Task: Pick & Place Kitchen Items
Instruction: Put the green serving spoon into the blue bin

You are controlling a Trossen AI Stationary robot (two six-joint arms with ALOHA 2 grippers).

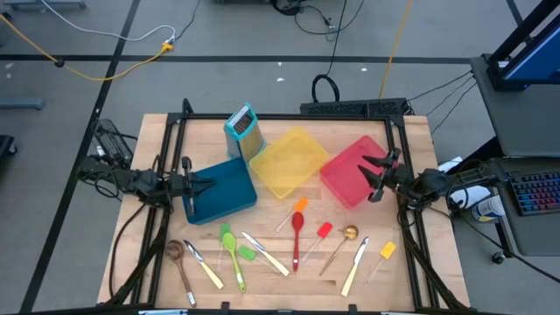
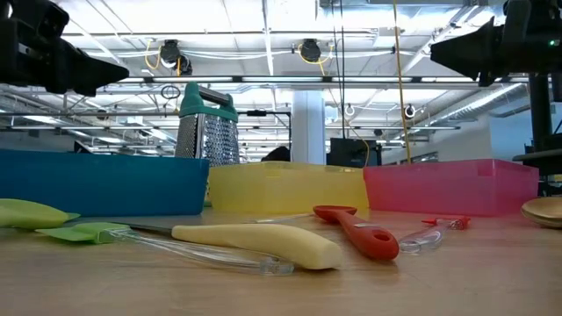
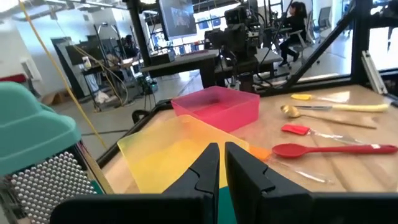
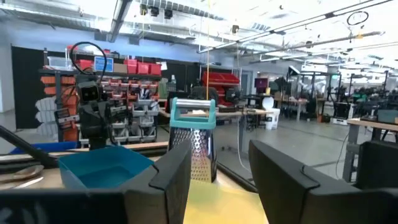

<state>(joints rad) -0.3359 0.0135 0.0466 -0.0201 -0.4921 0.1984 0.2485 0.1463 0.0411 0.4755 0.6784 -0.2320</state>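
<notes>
The left claw (image 1: pixel 194 185) hovers above the blue bin (image 1: pixel 223 186), its fingers (image 3: pixel 205 168) pressed nearly together and pinching nothing. The right claw (image 1: pixel 376 175) hovers over the outer edge of the red bin (image 1: pixel 350 166), its fingers (image 4: pixel 171 171) spread apart with nothing between them. Neither claw touches any object.

The yellow bin (image 1: pixel 289 162) sits between the two claws, and the upright grater (image 1: pixel 243 129) stands behind it, nearer the left claw. The kitchen items (image 1: pixel 280 249) lie flat on the surface (image 1: pixel 411 271) in front of the bins, well apart from both claws. Nearer the left claw lie a wooden spoon (image 1: pixel 178 258), a green spoon (image 1: pixel 231 249) and a cream-handled knife (image 1: pixel 203 265). Nearer the right claw lie a yellow-headed spatula (image 1: pixel 385 252), a second cream-handled knife (image 1: pixel 355 267) and a metal spoon (image 1: pixel 346 236). A red spoon (image 1: pixel 297 236) lies about midway between the claws.
</notes>
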